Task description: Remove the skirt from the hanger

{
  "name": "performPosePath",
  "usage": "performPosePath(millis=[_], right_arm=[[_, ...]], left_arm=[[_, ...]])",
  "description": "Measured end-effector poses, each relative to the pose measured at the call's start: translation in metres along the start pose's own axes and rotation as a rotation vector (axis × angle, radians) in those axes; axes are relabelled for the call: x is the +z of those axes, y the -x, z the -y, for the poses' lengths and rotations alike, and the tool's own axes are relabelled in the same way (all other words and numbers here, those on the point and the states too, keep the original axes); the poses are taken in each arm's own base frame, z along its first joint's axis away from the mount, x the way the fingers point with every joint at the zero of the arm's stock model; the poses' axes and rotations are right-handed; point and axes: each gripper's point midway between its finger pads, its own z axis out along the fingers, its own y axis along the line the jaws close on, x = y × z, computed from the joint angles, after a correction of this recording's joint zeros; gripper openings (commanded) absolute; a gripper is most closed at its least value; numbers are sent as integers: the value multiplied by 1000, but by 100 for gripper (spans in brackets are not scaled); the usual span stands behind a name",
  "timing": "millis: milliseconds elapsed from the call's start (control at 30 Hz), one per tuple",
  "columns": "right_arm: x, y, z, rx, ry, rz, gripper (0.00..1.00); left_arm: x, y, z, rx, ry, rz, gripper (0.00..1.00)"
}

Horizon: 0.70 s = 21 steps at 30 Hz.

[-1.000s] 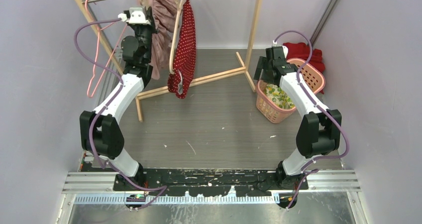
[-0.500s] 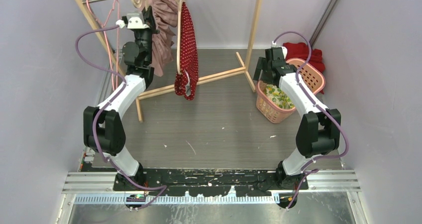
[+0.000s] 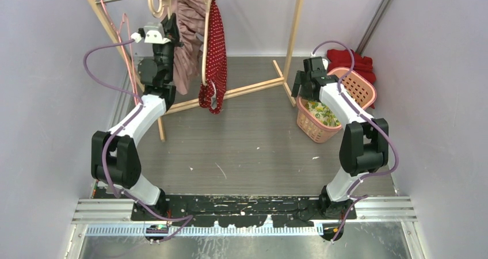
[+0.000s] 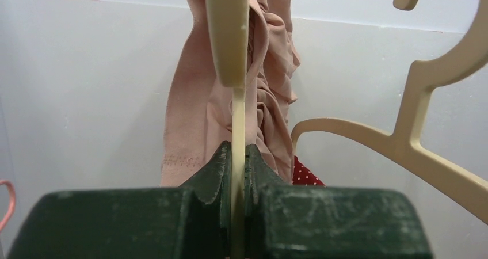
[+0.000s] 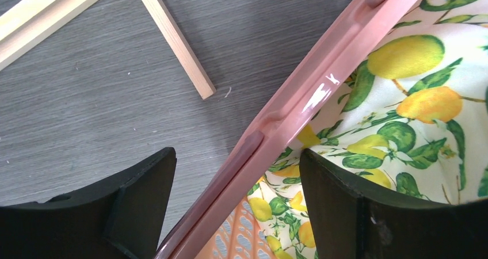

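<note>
STEP: judged grasp stage, skirt not yet off | LEFT: left gripper (image 4: pixel 237 155) clamped on cream hanger (image 4: pixel 227 34) | SKIRT: pink skirt (image 4: pixel 187 121) draped on the hanger just above the jaws | RIGHT: right gripper (image 5: pixel 237 184) spread wide over pink basket rim (image 5: pixel 299 106), holding nothing | NEXT: likely needs the right gripper brought across to pull the skirt free.

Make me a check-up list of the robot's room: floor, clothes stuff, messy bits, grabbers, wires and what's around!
Surface: grey wood-grain table, a few white flecks.
Job's things: dusty-pink gathered skirt hangs on a cream plastic hanger on the wooden clothes rack.
Clutter: red white-dotted garment and pink wire hanger on the rack; pink plastic basket holding lemon-print cloth; red cloth behind it.
Grippers: left gripper shut on the cream plastic hanger's thin bar; right gripper open, straddling the basket's rim.
Cables: purple cables loop along both arms.
Surroundings: plain lilac walls.
</note>
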Motion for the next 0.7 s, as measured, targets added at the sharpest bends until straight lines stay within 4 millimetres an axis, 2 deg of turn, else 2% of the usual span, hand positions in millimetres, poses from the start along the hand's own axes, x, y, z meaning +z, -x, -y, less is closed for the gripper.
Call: performPosePath(millis=[133,400,700], right_arm=[[2,-3,0,-3,-3,-13,82],[2,-4,0,-4,-1,-17,82],[6,-8,-2,-1,8,-33,81]], left_arm=[[-7,1,0,0,-5,-1,0],[-7,4,2,2,-14,6,0],[-7,38,2,1,-19,67,0]])
